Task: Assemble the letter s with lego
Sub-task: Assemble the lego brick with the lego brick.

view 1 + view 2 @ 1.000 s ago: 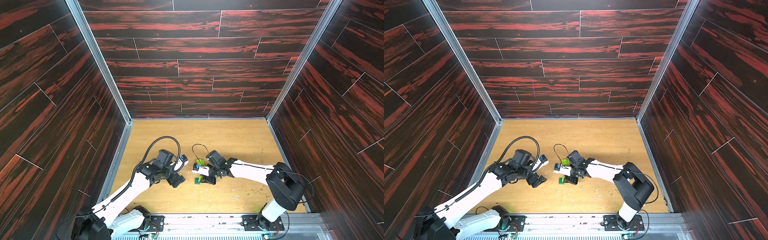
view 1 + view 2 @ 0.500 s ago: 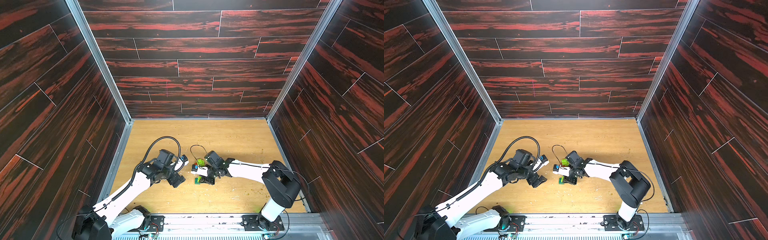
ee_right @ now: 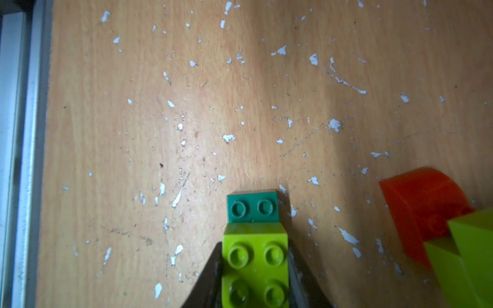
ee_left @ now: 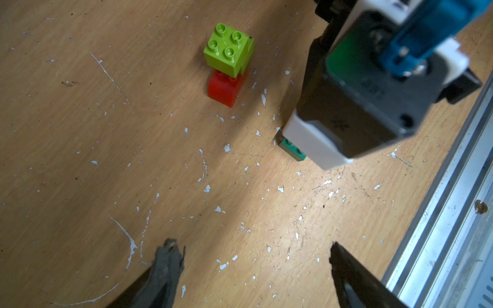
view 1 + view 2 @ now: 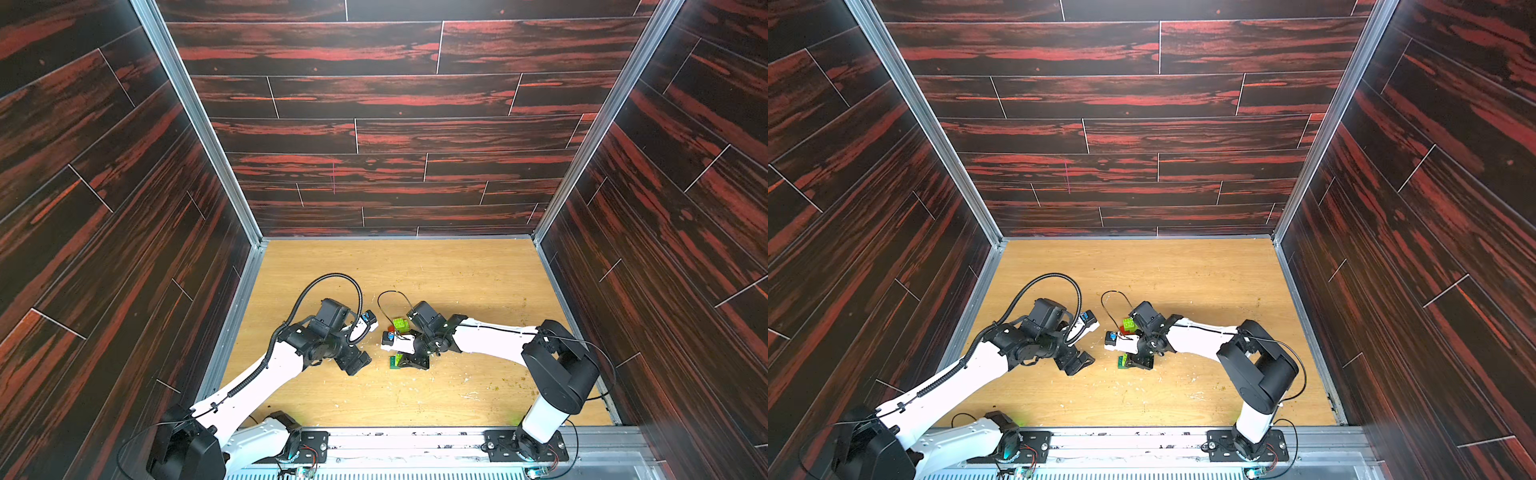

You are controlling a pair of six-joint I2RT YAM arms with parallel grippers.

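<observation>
A lime green studded plastic brick [image 4: 228,53] sits on a glossy red plastic brick [image 4: 224,90]. A second lime green studded brick [image 3: 254,264] meets a dark green studded plastic brick [image 3: 252,208]. The light oak-grain wooden bench [image 4: 106,160] is flecked with white. The plank walls [image 5: 395,95] are near-black with red streaks.

Dark red-streaked plank walls [image 5: 395,124] — scuffed wooden floor [image 5: 457,282] (white flecks [image 3: 228,138]).

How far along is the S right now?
Done: a lime brick sits on the red brick, standing as one piece. In hand: the right hand is shut on a second lime brick stepped over the dark green brick; whether they are pressed home I cannot tell. The left hand is open and empty. Left: joining the two pieces, which stand apart, into the S.
</observation>
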